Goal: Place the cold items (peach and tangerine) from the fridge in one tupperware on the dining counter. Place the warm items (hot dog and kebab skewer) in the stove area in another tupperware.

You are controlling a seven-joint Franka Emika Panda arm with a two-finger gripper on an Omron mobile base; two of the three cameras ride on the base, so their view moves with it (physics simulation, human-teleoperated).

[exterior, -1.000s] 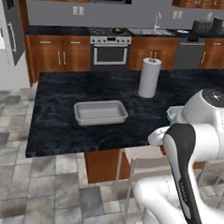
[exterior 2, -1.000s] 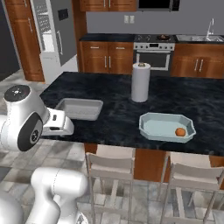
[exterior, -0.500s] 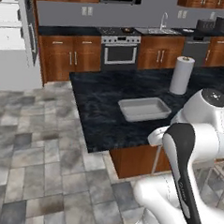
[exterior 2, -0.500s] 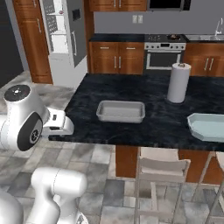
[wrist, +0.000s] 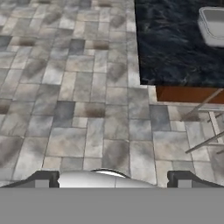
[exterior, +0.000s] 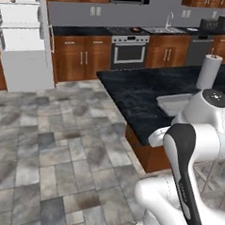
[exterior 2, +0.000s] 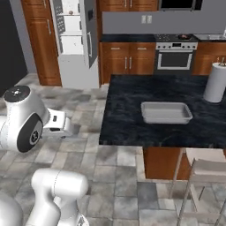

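Dark marbled worktop, an island on a wood-panelled base, stands over a grey stone-tile floor. On it: one empty grey tupperware, rectangular, lying towards the near edge of the worktop and well in from its left end as the right base view shows it; the same container appears in the left base view, partly behind the arm, and at the upper right corner of the hand view. One white paper towel roll, upright, near the middle of the worktop's length, beyond the tupperware and apart from it. A light stool stands against the near edge. Along the back wall: wooden cabinets with a black counter, a steel oven with stove top, a sink with tap. Fridge, white, door open, shelves visible, stands at the left end of the cabinet run; a small orange-toned item sits on its top shelf, too small to identify. Gripper: fingers spread wide, holding nothing, over bare floor beside the worktop's corner.
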